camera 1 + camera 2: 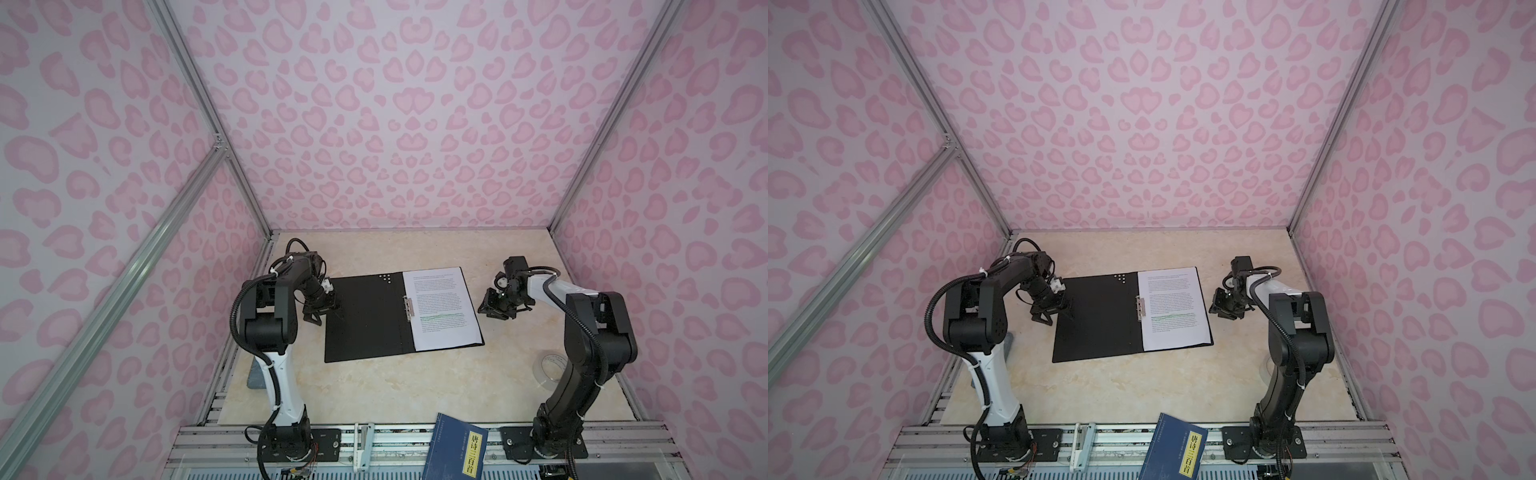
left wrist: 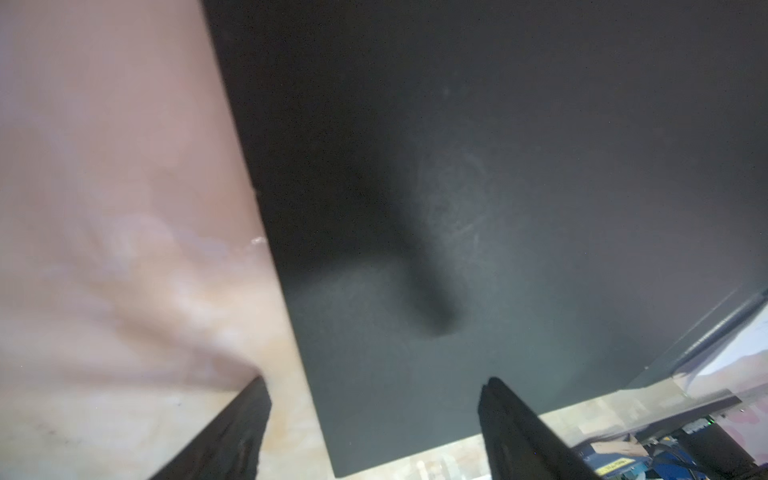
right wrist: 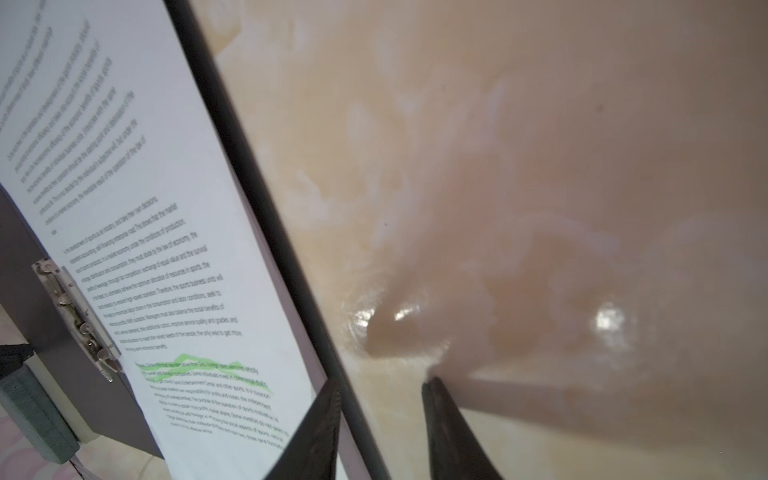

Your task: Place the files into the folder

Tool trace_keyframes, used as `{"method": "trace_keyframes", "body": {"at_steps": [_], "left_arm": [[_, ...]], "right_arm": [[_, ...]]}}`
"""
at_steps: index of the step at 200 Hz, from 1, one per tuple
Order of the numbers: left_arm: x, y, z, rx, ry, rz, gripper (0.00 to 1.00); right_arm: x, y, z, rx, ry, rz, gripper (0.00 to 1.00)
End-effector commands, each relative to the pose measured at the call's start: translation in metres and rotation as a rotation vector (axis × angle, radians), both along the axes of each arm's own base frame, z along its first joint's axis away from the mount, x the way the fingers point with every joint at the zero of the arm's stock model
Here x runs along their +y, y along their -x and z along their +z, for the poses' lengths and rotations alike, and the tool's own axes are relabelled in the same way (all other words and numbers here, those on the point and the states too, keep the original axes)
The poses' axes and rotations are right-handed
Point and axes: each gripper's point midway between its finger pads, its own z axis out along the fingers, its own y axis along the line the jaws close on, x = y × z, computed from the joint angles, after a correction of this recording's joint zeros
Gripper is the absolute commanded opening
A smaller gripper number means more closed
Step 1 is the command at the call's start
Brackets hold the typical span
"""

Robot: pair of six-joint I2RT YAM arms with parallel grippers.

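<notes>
The left claw [image 1: 319,316] hangs spread and empty over the left edge of the folder [image 1: 361,320], which lies open, black inside up, mid-table [image 1: 374,395]. The files [image 1: 440,307] rest on its right half beside the metal clip [image 1: 408,306], some lines highlighted green, the print too fine to read. The right claw [image 1: 496,309], fingers apart and gripping nothing, sits just off the folder's right edge. At the table's near edge, a blue book [image 1: 457,446] is labelled 唐诗三百首.

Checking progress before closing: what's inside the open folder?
A printed sheet with green highlighting lies on the folder's right half, beside the metal clip. Any sheets beneath it are covered.
</notes>
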Motion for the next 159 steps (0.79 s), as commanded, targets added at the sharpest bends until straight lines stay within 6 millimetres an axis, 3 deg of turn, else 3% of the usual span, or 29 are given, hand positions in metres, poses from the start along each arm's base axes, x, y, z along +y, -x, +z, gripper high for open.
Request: {"method": "trace_keyframes", "body": {"at_steps": [1, 86, 159], "left_arm": [[-0.013, 0.000, -0.004, 0.020, 0.080, -0.003, 0.82], [-0.034, -0.012, 0.001, -0.020, 0.216, 0.010, 0.80], [-0.050, -0.018, 0.024, -0.077, 0.352, 0.011, 0.78]], "right_arm": [[0.001, 0.001, -0.005, 0.011, -0.005, 0.018, 0.38], [0.003, 0.011, -0.019, 0.092, -0.017, 0.044, 0.38], [0.003, 0.018, -0.023, 0.121, -0.013, 0.055, 0.39]]}}
